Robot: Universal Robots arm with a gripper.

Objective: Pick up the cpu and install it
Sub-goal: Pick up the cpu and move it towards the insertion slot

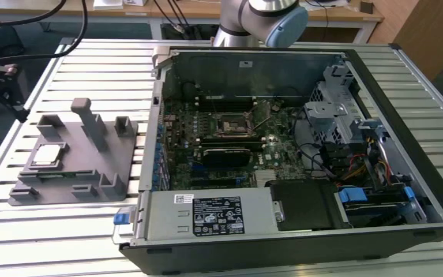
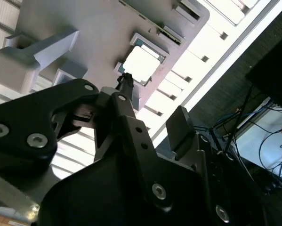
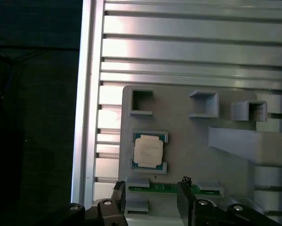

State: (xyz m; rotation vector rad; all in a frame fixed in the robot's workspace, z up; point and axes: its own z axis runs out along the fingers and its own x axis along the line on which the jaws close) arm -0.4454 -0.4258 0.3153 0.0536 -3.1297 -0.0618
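The gripper (image 3: pixel 152 190) hung with fingers apart, holding nothing. The cpu (image 3: pixel 148 150) lay seated in the grey fixture tray (image 3: pixel 188 146), seemingly just below and ahead of its fingertips.

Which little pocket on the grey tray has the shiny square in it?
The framed one with the cpu lying flat inside. The three open-sided pockets further along the grey tray hold nothing.
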